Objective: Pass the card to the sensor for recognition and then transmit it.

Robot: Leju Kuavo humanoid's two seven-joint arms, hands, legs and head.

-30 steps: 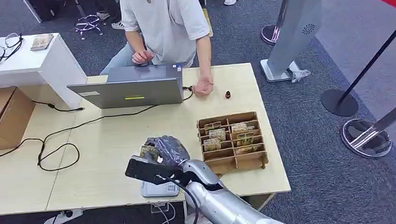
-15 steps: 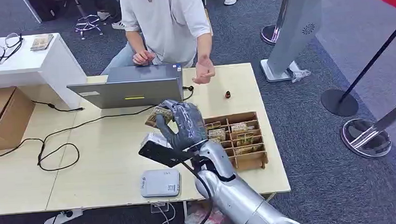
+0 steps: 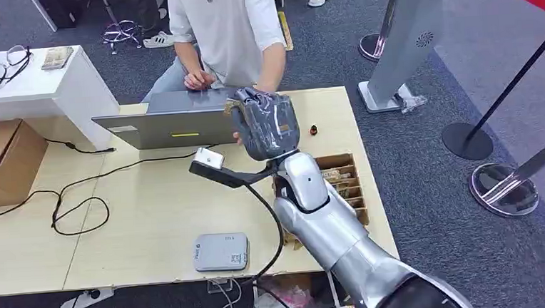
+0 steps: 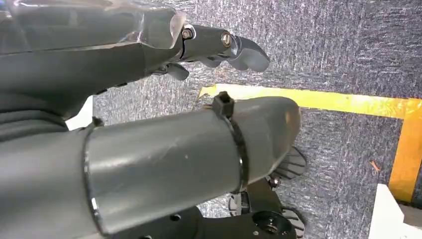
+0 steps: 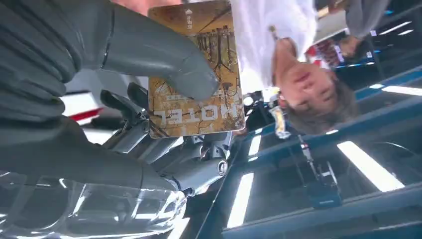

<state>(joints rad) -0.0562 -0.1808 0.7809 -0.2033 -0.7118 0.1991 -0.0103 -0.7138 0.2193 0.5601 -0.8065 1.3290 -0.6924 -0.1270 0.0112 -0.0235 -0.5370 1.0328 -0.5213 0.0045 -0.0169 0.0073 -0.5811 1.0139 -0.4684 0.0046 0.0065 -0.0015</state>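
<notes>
Card (image 5: 199,74) pinched in right hand (image 3: 266,123) between thumb and fingers, raised high over the far edge of the table (image 3: 151,204), just in front of the seated person (image 3: 230,28). Sensor (image 3: 220,251) flat near the table's front edge, well apart from the card. Probably at the handing-over stage; release not yet done. Left hand (image 4: 149,64) hanging above the floor, empty, fingers nearly straight.

The card (image 5: 199,74) is golden-brown with dark line drawings and white letters. The right hand (image 3: 266,123) is dark grey under a shiny clear film. The sensor (image 3: 220,251) is light grey. The table (image 3: 151,204) is pale wood.
</notes>
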